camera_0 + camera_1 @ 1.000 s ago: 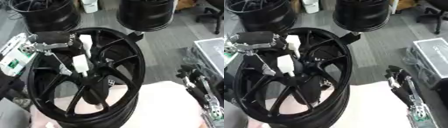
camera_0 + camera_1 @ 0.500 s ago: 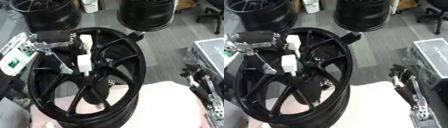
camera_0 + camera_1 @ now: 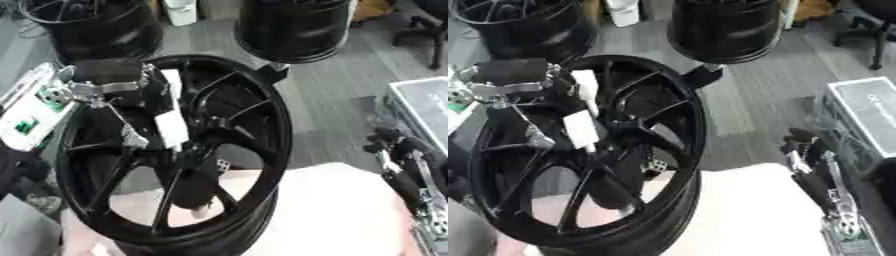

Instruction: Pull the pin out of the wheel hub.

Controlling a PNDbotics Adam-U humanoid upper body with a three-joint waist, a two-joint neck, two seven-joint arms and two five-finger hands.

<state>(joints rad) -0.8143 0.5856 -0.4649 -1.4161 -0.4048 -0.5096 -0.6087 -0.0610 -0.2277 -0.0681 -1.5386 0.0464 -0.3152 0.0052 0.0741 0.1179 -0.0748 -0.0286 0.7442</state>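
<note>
Your left hand (image 3: 162,117) reaches down into the glossy black spoked wheel hub (image 3: 262,145), fingers bent; whether they pinch the pin, you cannot tell

1. We look down on a grey floor (image 3: 341,107) with faint plank-like lines running across it.
2. At the far edge we see two more black wheel rims standing on the floor: one at the far left (image 3: 92,25), one near the middle (image 3: 293,27).
3. Between them stands a small white bin (image 3: 181,10).
4. In the far right corner we make out the dark base of an office chair (image 3: 420,30).
5. At the right edge sits a grey case (image 3: 868,115) with a pale rim.
6. A pale, cloth-like surface (image 3: 328,215) fills the near foreground.
7. The light is even and soft.
</note>
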